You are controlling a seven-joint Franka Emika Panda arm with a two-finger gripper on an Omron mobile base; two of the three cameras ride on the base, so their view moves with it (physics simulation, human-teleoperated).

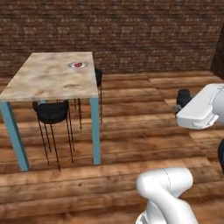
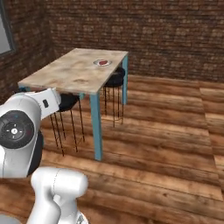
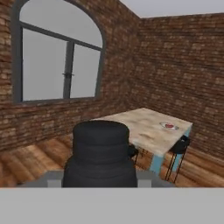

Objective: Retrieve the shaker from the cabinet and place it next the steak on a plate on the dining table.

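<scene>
The shaker (image 3: pixel 100 153), a black ribbed cylinder, looms close in the hand view, and my gripper (image 3: pixel 100 181) is shut on it with its fingertips mostly hidden behind it. In the left base view the shaker (image 1: pixel 183 96) shows as a dark shape at the arm's end, well right of the dining table (image 1: pixel 52 81). The table (image 2: pixel 72 74) (image 3: pixel 144 127) has a beige marbled top and teal legs. Near its far corner lies the plate (image 1: pixel 71 65) (image 2: pixel 96 62) (image 3: pixel 163 125) with the red steak (image 1: pixel 78 65) (image 2: pixel 103 62) (image 3: pixel 170 127) on it. The cabinet is out of view.
Black stools (image 1: pixel 51 111) (image 2: pixel 114 79) (image 3: pixel 181 142) are tucked under the table. Brick walls close the room, with an arched window (image 3: pixel 57 57) on one of them. Open wooden floor (image 1: pixel 144 131) stretches between the base and the table.
</scene>
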